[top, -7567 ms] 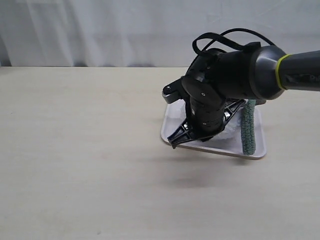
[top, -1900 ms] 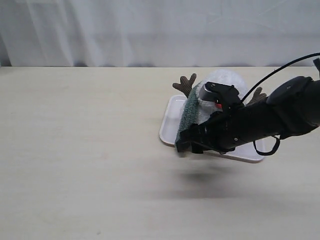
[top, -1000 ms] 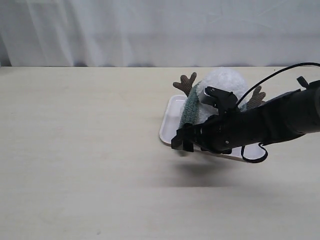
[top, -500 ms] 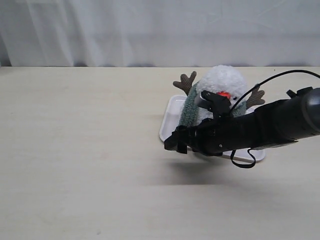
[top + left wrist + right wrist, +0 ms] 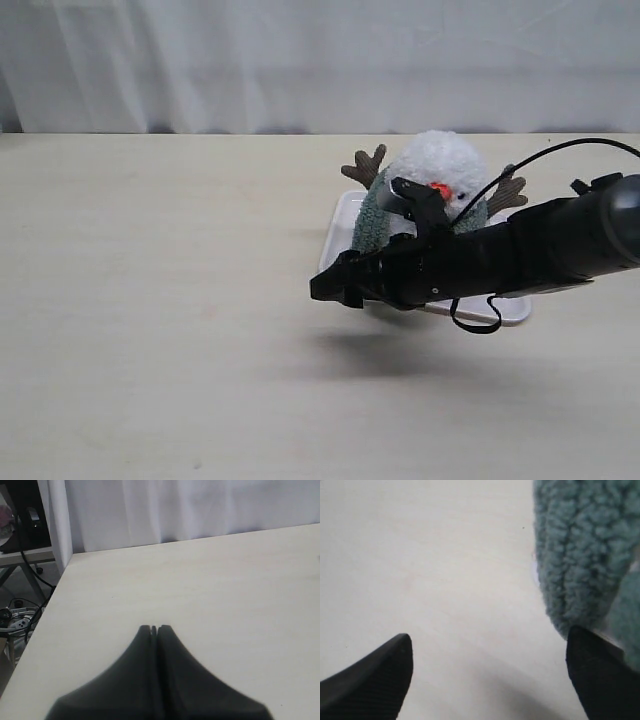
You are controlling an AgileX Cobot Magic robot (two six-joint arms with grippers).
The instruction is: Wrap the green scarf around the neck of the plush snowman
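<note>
The scarf (image 5: 372, 218) lies draped about the snowman (image 5: 440, 165), one length hanging at its 9 o'clock side and some green showing at its 3 o'clock side. The neck itself is covered. The snowman stands upright on a tray (image 5: 336, 245) on the worktop (image 5: 160, 300).

The right tool (image 5: 335, 287) hangs low over the worktop at about 8 o'clock from the snowman, off the tray. It looks like the letting-go end of the wrap, with most of the task done. The next move calls for pulling that arm clear without catching the hanging length. The arm crosses the snowman's lower front, so I cannot tell whether the two ends meet or cross there.

The exterior view gives the whole layout but not how the right tool's jaws stand, and the left arm is absent from it. The right wrist view supplies that: its fingertips (image 5: 385, 672) are spread wide with only bare worktop between them, and the scarf end lies just beside one tip; contact is unclear. The left wrist view shows the left tool (image 5: 154, 630) with jaws pressed together, holding nothing, over bare worktop with no task thing in sight.
</note>
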